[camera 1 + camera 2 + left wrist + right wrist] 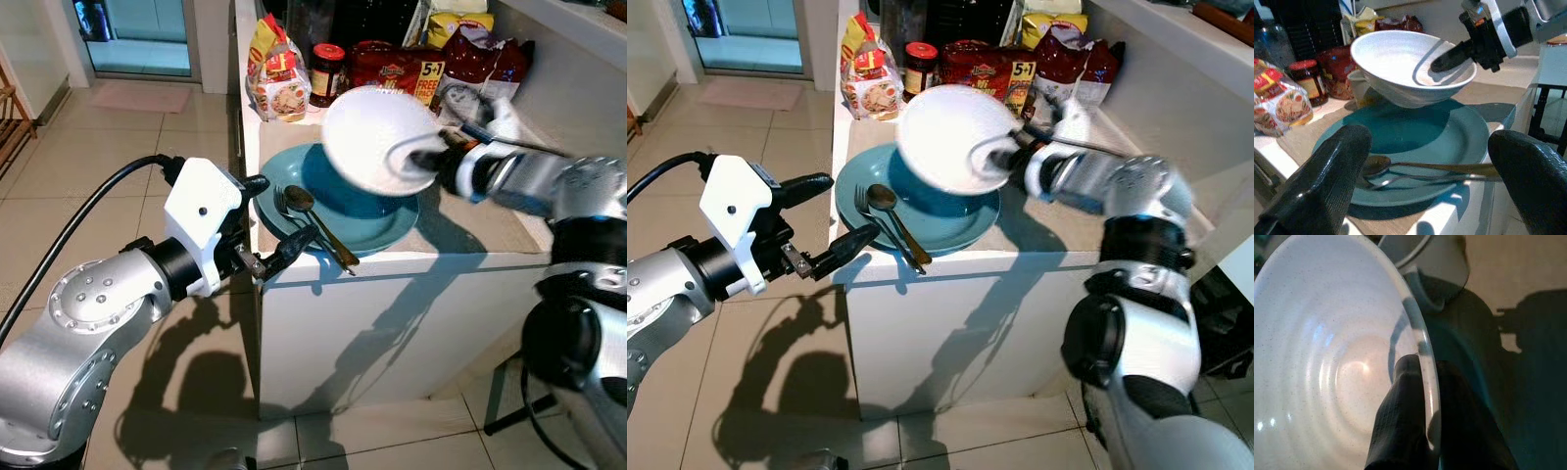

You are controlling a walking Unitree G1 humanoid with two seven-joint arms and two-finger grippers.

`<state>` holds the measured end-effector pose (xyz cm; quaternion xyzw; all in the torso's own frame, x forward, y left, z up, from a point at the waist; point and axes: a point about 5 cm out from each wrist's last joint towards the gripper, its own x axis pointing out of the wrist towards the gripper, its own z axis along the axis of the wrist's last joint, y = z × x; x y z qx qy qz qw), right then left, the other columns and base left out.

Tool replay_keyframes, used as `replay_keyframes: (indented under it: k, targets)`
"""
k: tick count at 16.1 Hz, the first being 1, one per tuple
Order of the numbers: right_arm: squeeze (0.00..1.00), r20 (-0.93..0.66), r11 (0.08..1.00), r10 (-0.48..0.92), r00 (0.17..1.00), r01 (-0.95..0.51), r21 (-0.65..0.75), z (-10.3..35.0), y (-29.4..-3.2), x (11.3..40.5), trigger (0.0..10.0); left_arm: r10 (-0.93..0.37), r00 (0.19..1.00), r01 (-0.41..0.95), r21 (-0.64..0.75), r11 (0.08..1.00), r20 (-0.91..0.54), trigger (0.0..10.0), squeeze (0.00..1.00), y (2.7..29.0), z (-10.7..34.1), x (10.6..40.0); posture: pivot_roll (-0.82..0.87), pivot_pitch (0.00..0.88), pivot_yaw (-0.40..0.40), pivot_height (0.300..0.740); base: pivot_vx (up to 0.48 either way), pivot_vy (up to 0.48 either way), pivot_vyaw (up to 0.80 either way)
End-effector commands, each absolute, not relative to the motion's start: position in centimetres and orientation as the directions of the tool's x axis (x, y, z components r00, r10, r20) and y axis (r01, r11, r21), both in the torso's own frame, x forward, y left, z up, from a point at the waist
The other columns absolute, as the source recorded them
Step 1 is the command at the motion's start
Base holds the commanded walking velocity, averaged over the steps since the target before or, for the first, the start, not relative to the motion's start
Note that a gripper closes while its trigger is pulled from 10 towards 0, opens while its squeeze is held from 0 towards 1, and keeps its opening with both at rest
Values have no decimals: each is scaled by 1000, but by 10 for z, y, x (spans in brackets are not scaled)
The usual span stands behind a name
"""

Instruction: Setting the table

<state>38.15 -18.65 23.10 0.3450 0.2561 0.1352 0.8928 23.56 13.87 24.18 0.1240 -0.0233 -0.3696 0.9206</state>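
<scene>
Above the teal plate (382,220), right gripper (1422,382) pinches bowl (1410,66) rim.

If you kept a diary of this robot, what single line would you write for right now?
right gripper: shut on white bowl rim, held above blue plate | left gripper: open, beside counter edge | spoon, fork: on plate

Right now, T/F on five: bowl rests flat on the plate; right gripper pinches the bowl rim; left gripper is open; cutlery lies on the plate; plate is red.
1. White bowl rests flat on the plate: false, it is held tilted above it.
2. Right gripper pinches the bowl's rim: true.
3. Left gripper is open: true, holding nothing.
4. Spoon and fork lie on the plate: true.
5. Plate is red: false, teal.
</scene>
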Motion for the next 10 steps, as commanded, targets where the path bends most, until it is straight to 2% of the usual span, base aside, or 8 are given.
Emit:
replay_keyframes:
  k: [1,3,4,5,8,10]
  targets:
    - [0,-290,716,383,877,-85,692,256,-204,381,0,-695,718,681,250,688,-45,10000,0,135,242,238,34,0,-87,740,0,0,0]
    - [0,-299,746,319,899,-44,664,261,-221,379,0,-706,707,692,245,679,-43,10000,0,133,242,237,27,2,-86,740,0,0,0]
    - [0,-339,773,172,925,86,628,258,-255,375,10000,-732,681,716,230,659,-24,10000,0,125,244,235,19,5,-82,740,0,0,0]
    - [0,-346,772,145,927,113,626,256,-261,374,10000,-738,674,722,226,654,-19,10000,0,123,244,234,19,5,-82,740,0,0,0]
    - [0,-391,677,54,919,254,691,233,-282,371,10000,-791,612,775,182,605,26,10000,0,100,248,232,9,7,-77,740,0,0,0]
    - [0,-414,619,21,910,314,720,218,-289,370,10000,-763,646,748,188,636,8,10000,0,98,244,238,9,5,-77,740,0,0,0]
